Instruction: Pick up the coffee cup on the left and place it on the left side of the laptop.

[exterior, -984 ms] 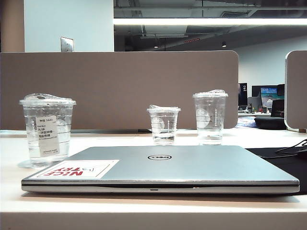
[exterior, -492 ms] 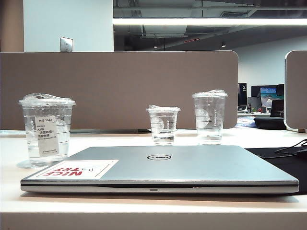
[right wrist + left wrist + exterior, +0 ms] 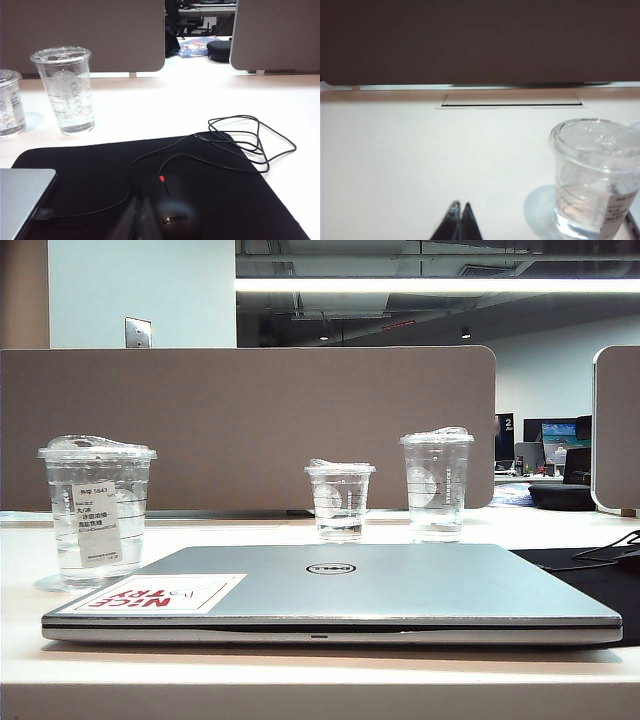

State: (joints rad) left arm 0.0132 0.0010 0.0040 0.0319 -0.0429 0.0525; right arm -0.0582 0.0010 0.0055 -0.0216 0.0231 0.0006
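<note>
Standing on the white table just left of the laptop: the coffee cup, upright, lid on, white label facing front, a little water inside. Lying flat and shut in the middle: the laptop, with a red-letter sticker on the near left corner of its lid. Behind the laptop, two more clear cups: a short cup and a tall cup, both upright, apart from each other. Behind all that, a grey wall panel.

Seen from the left wrist: left gripper pinched tight with nothing in it, low over bare table, near the coffee cup but not touching.

Seen from the right wrist: right gripper pinched tight too, holding nothing, over a black mat, just beside a black mouse with a looped cord.
</note>
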